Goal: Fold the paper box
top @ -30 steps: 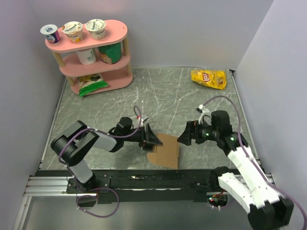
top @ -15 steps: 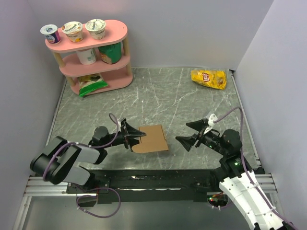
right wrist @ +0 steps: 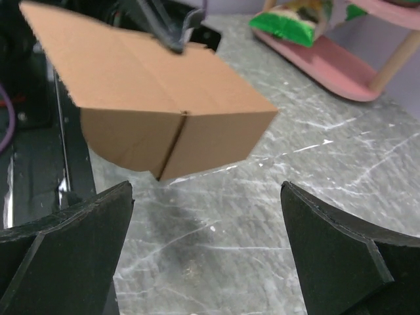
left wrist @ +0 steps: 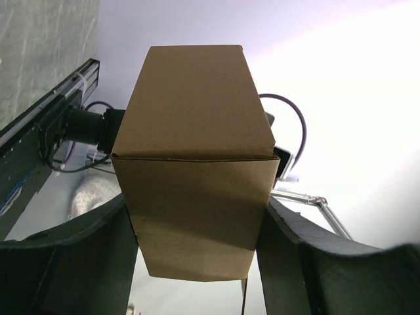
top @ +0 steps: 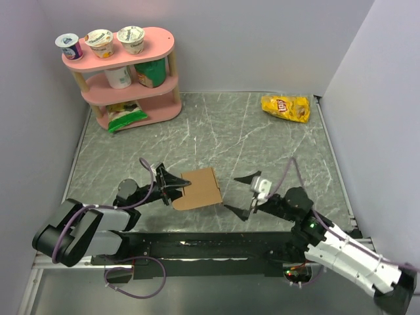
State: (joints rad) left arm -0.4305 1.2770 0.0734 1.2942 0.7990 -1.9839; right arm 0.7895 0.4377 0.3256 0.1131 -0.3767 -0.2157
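Observation:
The paper box [top: 200,189] is plain brown cardboard, with depth to it and a crease down it, held off the table near the front middle. My left gripper [top: 176,187] is shut on its left edge; in the left wrist view the box [left wrist: 197,164] fills the space between the two dark fingers [left wrist: 98,262]. My right gripper [top: 241,195] is open and empty, just right of the box and apart from it. In the right wrist view the box [right wrist: 151,105] hangs above the table ahead of the wide-open fingers [right wrist: 72,249].
A yellow chip bag [top: 285,107] lies at the back right. A pink three-tier shelf [top: 125,72] with cups and a green bag stands at the back left. Grey walls close in both sides. The black rail [top: 197,249] runs along the front edge.
Both arms have moved to the left. The left gripper has carried the box left and lifted it, tilting it. The right gripper has risen a little and moved left toward the box.

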